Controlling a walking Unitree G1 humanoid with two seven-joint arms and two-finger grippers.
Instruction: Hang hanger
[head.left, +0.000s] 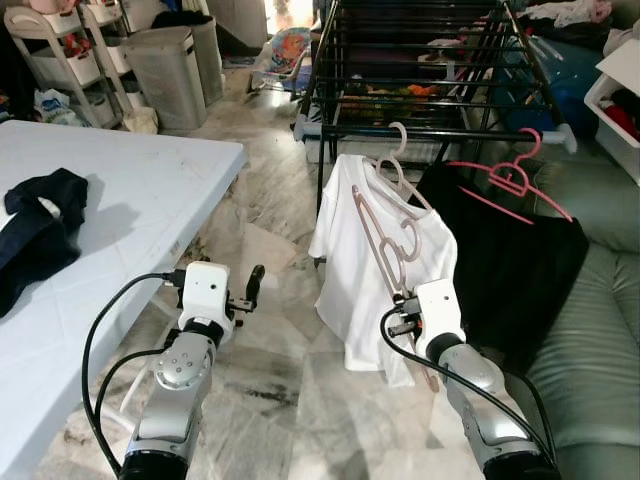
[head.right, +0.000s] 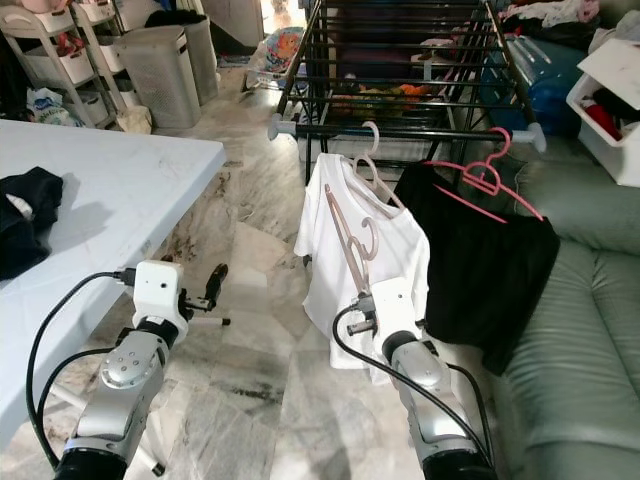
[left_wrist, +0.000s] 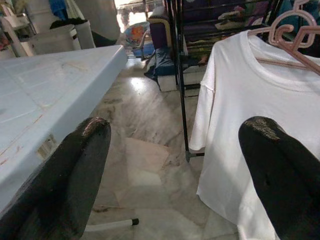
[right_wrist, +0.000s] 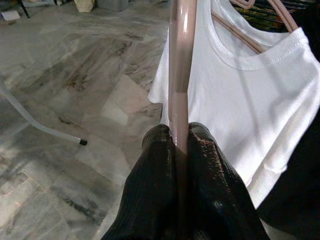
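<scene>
My right gripper (right_wrist: 179, 137) is shut on the bar of a beige plastic hanger (head.left: 385, 235), held upright in front of a white T-shirt (head.left: 345, 250). That shirt hangs on another beige hanger (head.left: 400, 160) from the front rail of a black drying rack (head.left: 420, 132). A black garment (head.left: 510, 260) on a pink hanger (head.left: 510, 178) hangs to its right on the same rail. My left gripper (left_wrist: 175, 165) is open and holds nothing, low between the white table and the shirt.
A white table (head.left: 130, 200) with a dark garment (head.left: 35, 230) on it stands at my left. A grey-green sofa (head.left: 595, 330) is at the right. A grey laundry bin (head.left: 170, 75) and shelves stand at the back left. Marble floor (head.left: 280, 340) lies between.
</scene>
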